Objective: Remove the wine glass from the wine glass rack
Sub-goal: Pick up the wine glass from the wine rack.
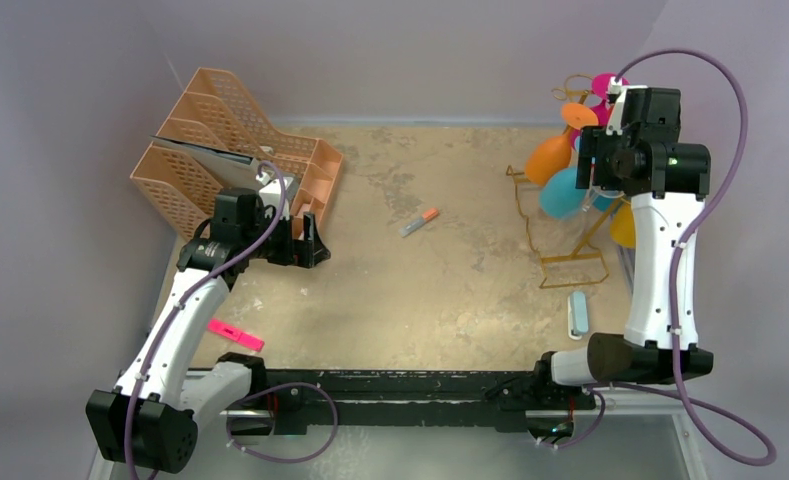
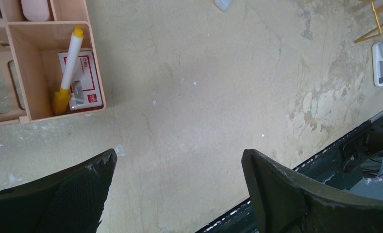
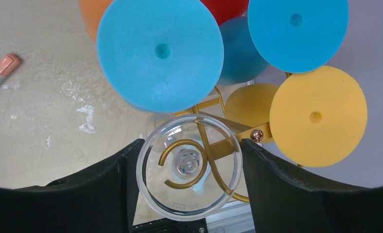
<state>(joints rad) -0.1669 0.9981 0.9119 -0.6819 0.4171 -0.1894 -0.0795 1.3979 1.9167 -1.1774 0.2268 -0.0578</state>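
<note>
Down the right wrist view: straddles the round foot of the clear wine glass (image 3: pixel 187 172) with the right gripper (image 3: pixel 189 148), one black finger close against each side of the rim. Cannot tell whether pinching or merely flanking; no gap visible at either edge.

Hangs foot-up and bowl-down on a looped hook of the tall gold wire wine glass rack (image 1: pixel 573 258), at the far right of the table (image 1: pixel 450 290). Threaded by the stem through the gold curl, so the long axis is upright, running straight away from the lens. Probably calls for a sideways slide out through the loop's opening before any carrying off; hard to read which way that opening faces. Crowded just beyond by a matte blue glass foot (image 3: pixel 160 51) and a yellow glass foot (image 3: pixel 318 116).

From overhead: hides part of the clear glass behind the right wrist, yet shows what the wrist view cannot. Places the left gripper (image 2: pixel 179 155) well apart at the far left, beside the peach plastic lattice organiser (image 2: pixel 98 73), fingers spread wide, holding nothing. Clearly the right side's job.
</note>
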